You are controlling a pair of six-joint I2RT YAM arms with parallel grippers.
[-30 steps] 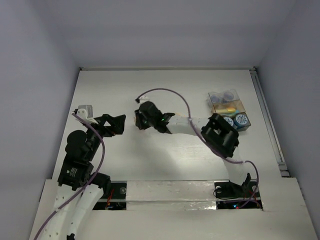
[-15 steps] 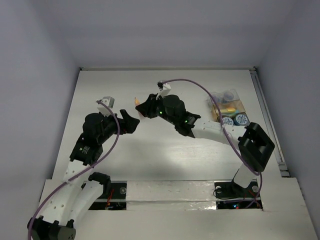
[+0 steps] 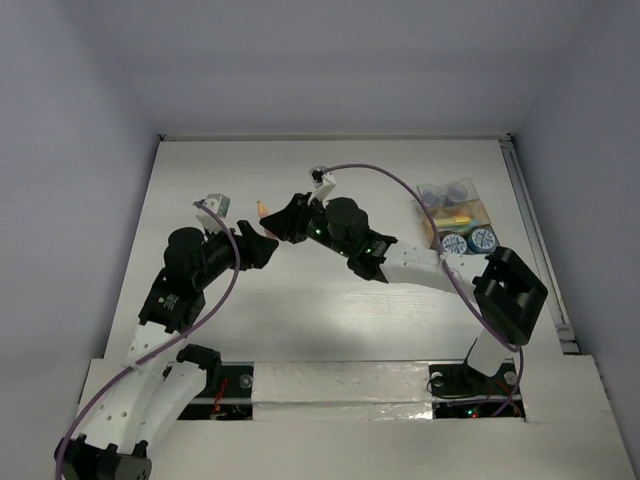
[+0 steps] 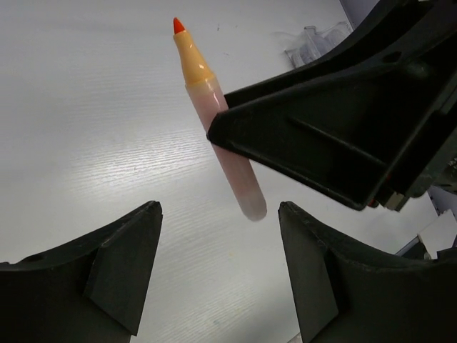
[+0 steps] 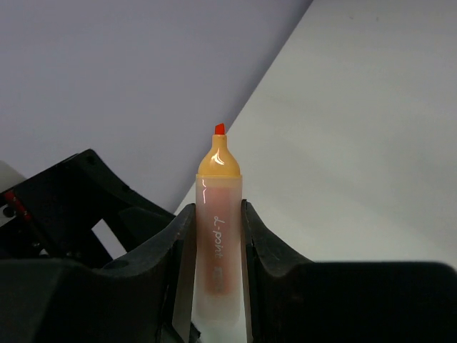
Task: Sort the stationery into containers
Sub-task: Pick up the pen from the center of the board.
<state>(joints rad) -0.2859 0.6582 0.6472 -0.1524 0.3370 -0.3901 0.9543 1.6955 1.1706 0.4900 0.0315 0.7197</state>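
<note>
Holding: the right gripper has its jaws clamped on the barrel of an orange-tipped pen, which is tilted above the table.
Left gripper: jaws apart, one on each side of the pen's lower end, not touching it.
Open room: bare white tabletop around both grippers, with the left and far edges well apart from them.
Containers: near the right edge, holding tape rolls and a yellow pen.
In the way: a purple cable arches between the held pen and the containers.
</note>
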